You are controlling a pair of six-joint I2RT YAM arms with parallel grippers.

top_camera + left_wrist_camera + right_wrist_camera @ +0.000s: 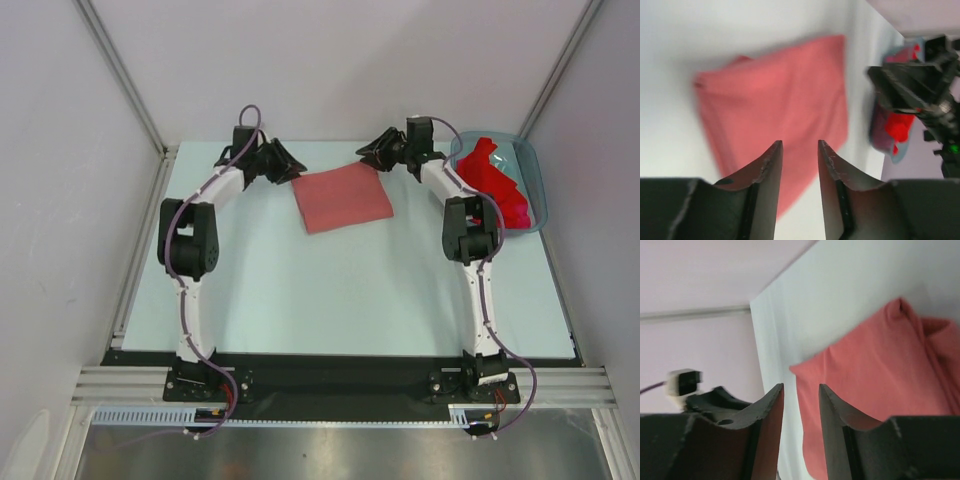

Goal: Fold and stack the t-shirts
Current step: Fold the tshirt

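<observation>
A salmon-pink t-shirt [342, 197] lies folded into a flat rectangle at the back middle of the table. It also fills much of the left wrist view [775, 100] and of the right wrist view [880, 390]. My left gripper [295, 170] hovers just off its back left corner, and my right gripper [362, 152] just off its back right corner. The left gripper's jaws [800, 145] stand apart with nothing between them. The right gripper's jaws [801, 387] do the same. Brighter red t-shirts [495, 180] lie crumpled in the bin.
The translucent blue-grey bin [541, 190] stands at the back right corner, right of my right arm. Frame posts and grey walls close in the table's sides and back. A black strip holds the arm bases along the near edge.
</observation>
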